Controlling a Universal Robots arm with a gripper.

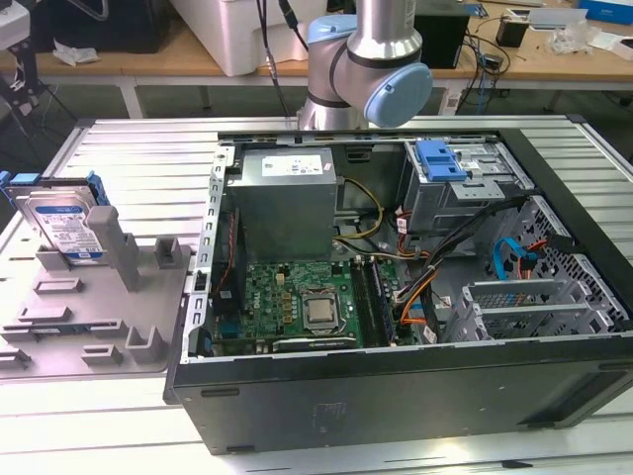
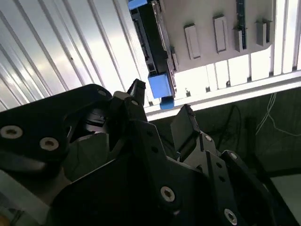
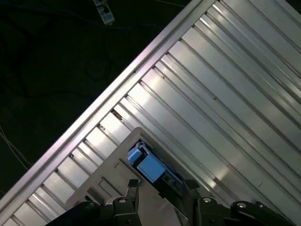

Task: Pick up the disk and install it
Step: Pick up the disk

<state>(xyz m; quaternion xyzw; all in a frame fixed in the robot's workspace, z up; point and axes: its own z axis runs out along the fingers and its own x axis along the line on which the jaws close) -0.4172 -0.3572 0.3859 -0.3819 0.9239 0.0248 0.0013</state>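
Ribbed metal table [image 1: 138, 158], claw [image 2: 161, 100] part open and empty, over disk [image 1: 61, 226] standing in grey holder [image 1: 109, 307]

I find the disk [image 1: 61, 226] silver metal on its face, with a blue plastic frame. The stand [image 1: 109, 317] is smooth, matt grey plastic. The counter [image 1: 138, 158] is ribbed bright metal and reflective. My pincer [image 2: 161, 101] is matt black with shiny screw heads. The computer case [image 1: 396, 406] has a matt black shell.

I log the disk [image 1: 61, 226] standing on edge in the fixture [image 1: 109, 317], at the exterior view's left. Computer case [image 1: 396, 396] just beside it, rightward. Both on the table [image 1: 138, 148]. Arm [image 1: 368, 59] behind case; workbench [image 1: 554, 59] further back.
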